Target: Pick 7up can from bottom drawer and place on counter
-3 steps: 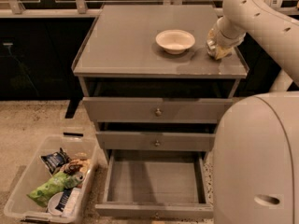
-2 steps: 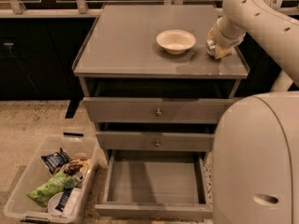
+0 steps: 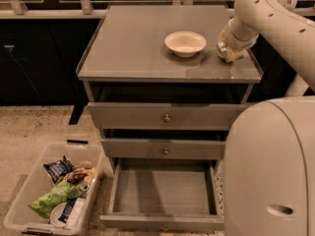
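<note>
The bottom drawer is pulled out and its tray is bare. My gripper is down at the right edge of the counter, just right of a white bowl. The 7up can does not show clearly; the gripper's end covers that spot on the counter, and only a pale yellowish patch shows there. My arm comes in from the upper right.
The two upper grey drawers are pushed in further than the bottom one. A clear plastic bin on the floor at the left holds a green snack bag and other packets. My robot's white body fills the lower right.
</note>
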Motion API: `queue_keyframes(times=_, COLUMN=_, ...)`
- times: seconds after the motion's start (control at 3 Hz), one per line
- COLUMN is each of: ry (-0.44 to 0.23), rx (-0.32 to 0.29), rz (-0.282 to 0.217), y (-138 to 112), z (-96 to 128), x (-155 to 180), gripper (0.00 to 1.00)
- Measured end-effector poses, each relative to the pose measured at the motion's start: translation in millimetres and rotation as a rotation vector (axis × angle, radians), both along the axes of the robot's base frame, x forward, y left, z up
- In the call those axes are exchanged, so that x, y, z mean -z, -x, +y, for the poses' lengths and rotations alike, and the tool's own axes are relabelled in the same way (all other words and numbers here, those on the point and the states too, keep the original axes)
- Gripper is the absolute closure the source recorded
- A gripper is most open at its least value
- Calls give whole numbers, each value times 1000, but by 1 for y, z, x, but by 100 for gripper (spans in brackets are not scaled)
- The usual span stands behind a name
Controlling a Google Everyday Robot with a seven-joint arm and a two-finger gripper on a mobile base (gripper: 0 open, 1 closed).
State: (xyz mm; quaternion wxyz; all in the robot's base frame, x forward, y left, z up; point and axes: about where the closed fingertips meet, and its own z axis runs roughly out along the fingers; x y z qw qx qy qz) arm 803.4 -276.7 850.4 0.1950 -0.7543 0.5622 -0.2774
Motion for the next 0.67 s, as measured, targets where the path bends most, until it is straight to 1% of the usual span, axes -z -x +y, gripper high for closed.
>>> queue_keyframes(times=0.67, ry=0, rx=0, rz=0, y=0, z=0, x=0, gripper=12)
